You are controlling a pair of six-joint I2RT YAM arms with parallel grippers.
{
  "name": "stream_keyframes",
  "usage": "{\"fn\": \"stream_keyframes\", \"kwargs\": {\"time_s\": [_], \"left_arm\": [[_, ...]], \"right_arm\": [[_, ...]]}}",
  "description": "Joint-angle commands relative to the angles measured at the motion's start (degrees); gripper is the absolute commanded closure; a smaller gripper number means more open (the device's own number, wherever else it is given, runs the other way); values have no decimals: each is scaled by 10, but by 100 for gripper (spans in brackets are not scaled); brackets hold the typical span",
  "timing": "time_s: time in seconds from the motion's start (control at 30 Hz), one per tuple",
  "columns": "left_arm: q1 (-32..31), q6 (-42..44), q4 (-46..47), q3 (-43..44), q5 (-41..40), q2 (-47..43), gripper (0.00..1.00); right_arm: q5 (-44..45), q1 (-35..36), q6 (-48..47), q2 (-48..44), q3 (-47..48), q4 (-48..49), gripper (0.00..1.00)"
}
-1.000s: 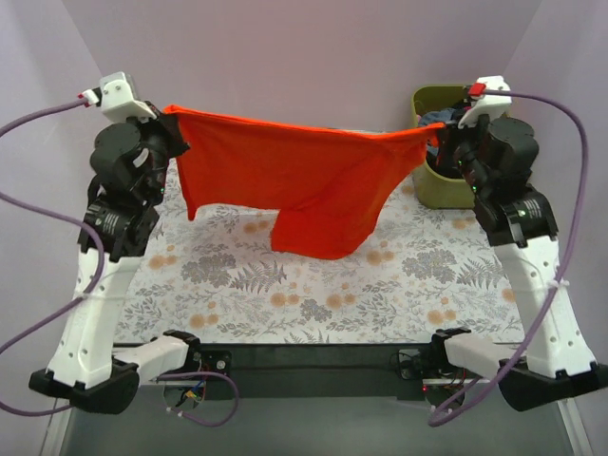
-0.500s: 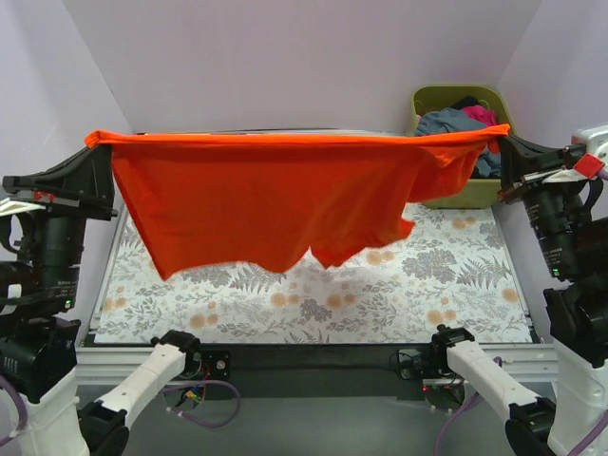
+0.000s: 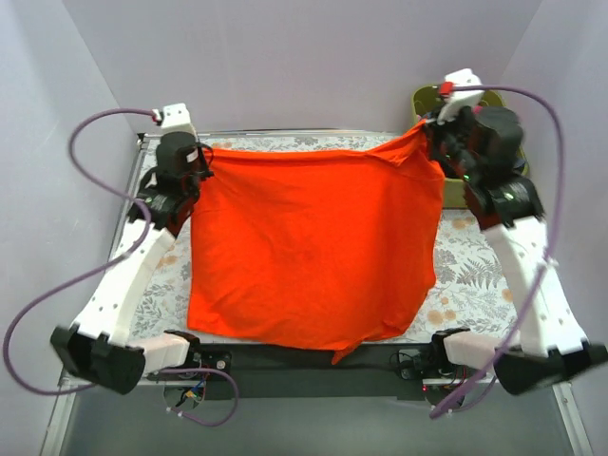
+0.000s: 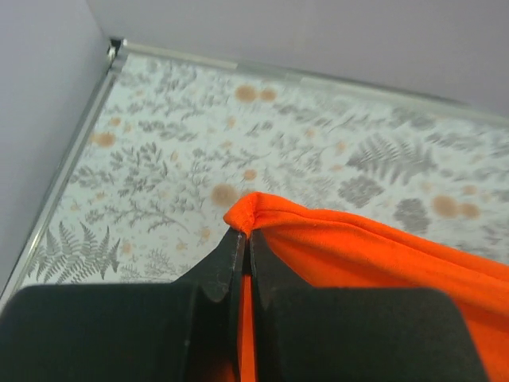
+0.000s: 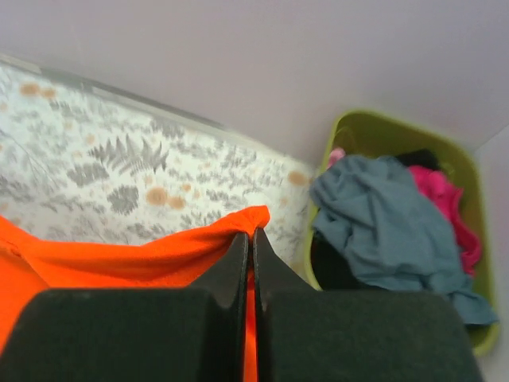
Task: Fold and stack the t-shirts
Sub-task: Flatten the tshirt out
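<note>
The orange-red t-shirt (image 3: 313,252) is held spread out above the floral table, its near hem hanging over the front edge. My left gripper (image 3: 205,157) is shut on its far left corner (image 4: 253,208). My right gripper (image 3: 424,126) is shut on its far right corner (image 5: 253,219), well above the table next to the basket. A slate grey-blue t-shirt (image 5: 390,219), a magenta-pink one (image 5: 445,195) and a dark one (image 5: 342,267) lie crumpled in the basket.
The olive-green plastic basket (image 5: 374,131) stands at the far right corner, mostly hidden behind my right arm in the top view (image 3: 425,97). The floral table (image 3: 465,275) has a raised metal rim (image 4: 79,155) at left and back. Grey walls close in on three sides.
My left arm has lowered, while my right arm is still held high. The shirt went from hanging in the air to being swung out, still held up.
</note>
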Motion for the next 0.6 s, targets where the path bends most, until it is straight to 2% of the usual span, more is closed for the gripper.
{"fn": "stream_keyframes", "kwargs": {"time_s": [0.0, 0.13, 0.23, 0.4, 0.57], "left_arm": [[29, -10, 78, -59, -55, 52, 100], [98, -77, 124, -86, -23, 191, 100], [118, -104, 145, -78, -17, 276, 100], [131, -105, 191, -61, -13, 366, 100], [139, -111, 204, -22, -4, 435, 98]], "right_arm": [[-6, -5, -6, 87, -59, 88, 99], [-12, -4, 0, 190, -93, 169, 99], [-17, -5, 6, 279, -84, 203, 99], [-25, -4, 8, 399, -54, 237, 99], [-25, -4, 7, 478, 8, 236, 99]]}}
